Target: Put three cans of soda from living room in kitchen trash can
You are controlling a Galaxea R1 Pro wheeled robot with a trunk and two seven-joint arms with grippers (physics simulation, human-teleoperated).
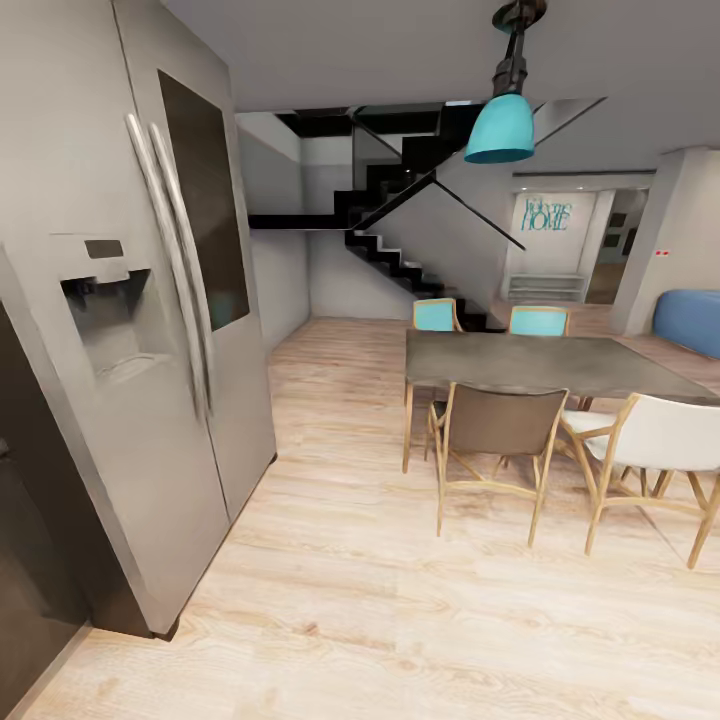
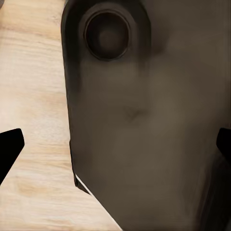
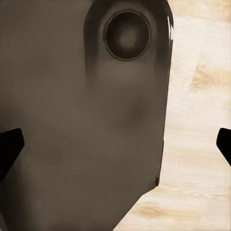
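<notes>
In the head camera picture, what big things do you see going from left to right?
Grey fridge → black staircase → teal pendant lamp → grey dining table → blue sofa.

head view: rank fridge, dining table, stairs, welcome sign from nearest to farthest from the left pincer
The left pincer sits by the robot's own body, so judged from there.
1. fridge, left, closest
2. dining table, right
3. stairs, centre back
4. welcome sign, far back right
</notes>
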